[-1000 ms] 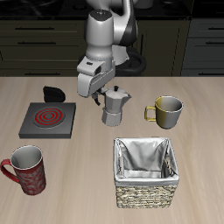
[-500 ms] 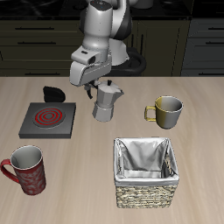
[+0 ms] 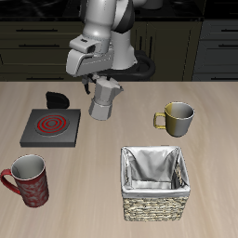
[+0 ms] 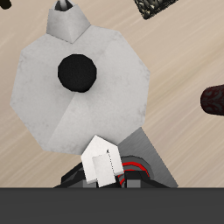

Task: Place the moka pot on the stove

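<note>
Silver and faceted, the moka pot (image 3: 103, 99) is being held clear of the table by the gripper (image 3: 98, 84), whose fingers are being kept clenched on its white handle side. It is being carried tilted, above the bare tabletop just beside the stove (image 3: 51, 126), not over the red coil. From the wrist, the pot's (image 4: 83, 87) lid and black knob are being seen from above, with the white handle being held between the fingers at its rim. An olive-handled mug (image 3: 176, 118), a woven basket (image 3: 155, 184) and a red mug (image 3: 27, 178) are being left standing apart.
</note>
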You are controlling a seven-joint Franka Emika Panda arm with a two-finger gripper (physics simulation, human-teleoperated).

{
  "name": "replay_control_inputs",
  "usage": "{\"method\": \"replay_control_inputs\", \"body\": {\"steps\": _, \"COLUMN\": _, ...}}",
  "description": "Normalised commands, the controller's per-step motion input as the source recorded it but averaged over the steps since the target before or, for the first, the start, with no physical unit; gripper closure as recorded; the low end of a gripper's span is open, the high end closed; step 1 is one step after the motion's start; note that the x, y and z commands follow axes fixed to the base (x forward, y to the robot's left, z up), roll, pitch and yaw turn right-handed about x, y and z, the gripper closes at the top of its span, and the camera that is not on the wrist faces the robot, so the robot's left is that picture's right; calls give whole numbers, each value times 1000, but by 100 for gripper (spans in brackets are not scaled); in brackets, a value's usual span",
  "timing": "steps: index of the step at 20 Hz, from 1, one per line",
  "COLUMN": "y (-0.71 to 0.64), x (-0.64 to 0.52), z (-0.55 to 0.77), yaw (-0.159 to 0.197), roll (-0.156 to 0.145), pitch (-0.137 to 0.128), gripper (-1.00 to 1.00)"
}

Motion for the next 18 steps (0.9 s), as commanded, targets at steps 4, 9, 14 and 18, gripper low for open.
{"method": "replay_control_inputs", "body": {"steps": 4, "y": -242, "x": -127, "z": 177, "yaw": -41, "roll": -50, "pitch": -29, "gripper": 100}}
{"method": "replay_control_inputs", "body": {"steps": 9, "y": -204, "x": -107, "z": 25, "yaw": -52, "roll": -46, "pitch": 8, "gripper": 100}}
{"method": "replay_control_inputs", "body": {"steps": 14, "y": -166, "x": -146, "z": -38, "yaw": -38, "roll": -35, "pitch": 10, "gripper": 100}}
{"method": "replay_control_inputs", "body": {"steps": 18, "y": -286, "x": -141, "z": -5, "yaw": -43, "roll": -68, "pitch": 1, "gripper": 100}}
